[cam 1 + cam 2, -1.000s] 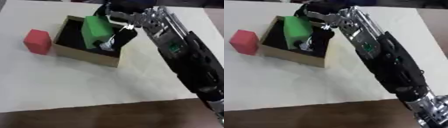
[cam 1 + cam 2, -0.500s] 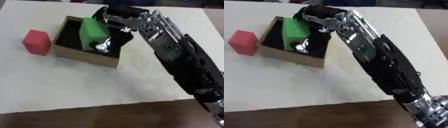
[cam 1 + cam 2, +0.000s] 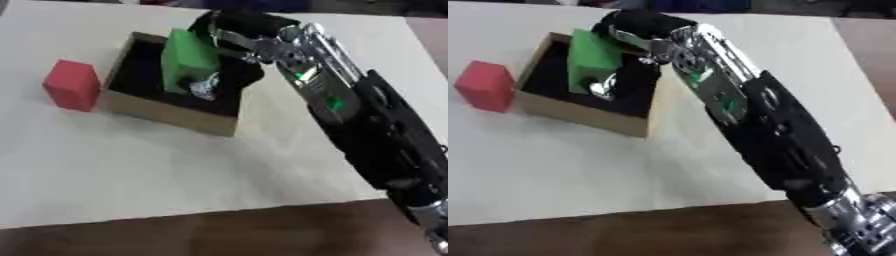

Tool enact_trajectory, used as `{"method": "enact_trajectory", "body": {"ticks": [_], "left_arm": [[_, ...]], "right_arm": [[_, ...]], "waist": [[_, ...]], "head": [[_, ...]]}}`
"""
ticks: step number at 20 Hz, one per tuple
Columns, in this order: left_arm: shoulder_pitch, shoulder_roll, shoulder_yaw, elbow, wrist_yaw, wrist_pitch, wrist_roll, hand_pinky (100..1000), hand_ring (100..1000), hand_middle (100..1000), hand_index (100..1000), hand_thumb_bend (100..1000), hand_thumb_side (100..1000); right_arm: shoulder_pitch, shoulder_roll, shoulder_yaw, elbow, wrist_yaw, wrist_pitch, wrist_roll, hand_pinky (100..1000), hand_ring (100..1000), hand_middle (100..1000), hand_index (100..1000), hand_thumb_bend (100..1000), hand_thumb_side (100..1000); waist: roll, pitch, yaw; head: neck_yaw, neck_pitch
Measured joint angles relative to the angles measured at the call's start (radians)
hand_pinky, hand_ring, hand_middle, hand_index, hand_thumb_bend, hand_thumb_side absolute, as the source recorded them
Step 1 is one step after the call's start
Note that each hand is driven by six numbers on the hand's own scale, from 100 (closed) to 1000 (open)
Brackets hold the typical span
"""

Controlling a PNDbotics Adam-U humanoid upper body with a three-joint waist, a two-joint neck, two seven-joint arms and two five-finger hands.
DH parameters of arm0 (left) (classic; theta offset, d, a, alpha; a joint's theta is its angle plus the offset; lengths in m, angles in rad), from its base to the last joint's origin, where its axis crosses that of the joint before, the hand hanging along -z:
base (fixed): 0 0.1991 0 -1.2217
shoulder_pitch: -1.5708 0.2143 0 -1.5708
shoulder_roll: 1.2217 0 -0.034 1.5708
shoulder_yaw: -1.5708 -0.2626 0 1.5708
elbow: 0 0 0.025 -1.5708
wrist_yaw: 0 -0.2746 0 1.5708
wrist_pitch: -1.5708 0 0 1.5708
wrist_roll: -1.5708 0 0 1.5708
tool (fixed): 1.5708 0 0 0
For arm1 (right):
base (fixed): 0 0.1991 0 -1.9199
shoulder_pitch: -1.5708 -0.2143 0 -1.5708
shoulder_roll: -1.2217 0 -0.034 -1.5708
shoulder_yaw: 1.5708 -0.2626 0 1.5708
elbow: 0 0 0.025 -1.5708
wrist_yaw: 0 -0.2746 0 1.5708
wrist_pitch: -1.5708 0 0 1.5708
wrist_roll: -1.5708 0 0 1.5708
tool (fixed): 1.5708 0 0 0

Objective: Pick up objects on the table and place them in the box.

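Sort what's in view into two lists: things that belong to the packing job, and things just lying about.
Part of the job:
- brown cardboard box with dark inside
- green rectangular block, held tilted over the box
- red rectangular block, on the table left of the box
- right hand, curled on the green block

Just there:
- pale tabletop

Pale table top (image 3: 131, 170), dark brown surface in front

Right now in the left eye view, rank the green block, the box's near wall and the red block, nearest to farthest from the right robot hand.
1. Green block, at the right robot hand, over the box.
2. Near wall, toward the camera.
3. Red block, on the table left of the box.
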Motion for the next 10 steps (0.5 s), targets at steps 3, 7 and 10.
{"method": "enact_trajectory", "body": {"ticks": [3, 7, 10], "left_arm": [[0.0, 0.0, 0.0, 0.0, 0.0, 0.0, 0.0, 407, 584, 620, 713, 247, 978], [0.0, 0.0, 0.0, 0.0, 0.0, 0.001, -0.003, 407, 584, 619, 713, 247, 978], [0.0, 0.0, 0.0, 0.0, 0.0, 0.0, -0.003, 408, 584, 619, 713, 249, 978]], "right_arm": [[0.0, 0.005, -0.001, 0.009, 0.032, -0.017, -0.003, 1000, 975, 893, 942, 474, 749], [0.0, 0.009, -0.001, 0.017, 0.059, -0.039, -0.002, 1000, 979, 892, 941, 507, 773], [0.0, 0.009, -0.001, 0.023, 0.066, -0.048, -0.003, 1000, 975, 888, 939, 472, 766]], "waist": [[0.001, 0.0, 0.0], [0.001, 0.0, 0.0], [0.001, 0.0, 0.002]], "head": [[-0.002, 0.0], [-0.004, -0.001], [-0.005, -0.001]]}}
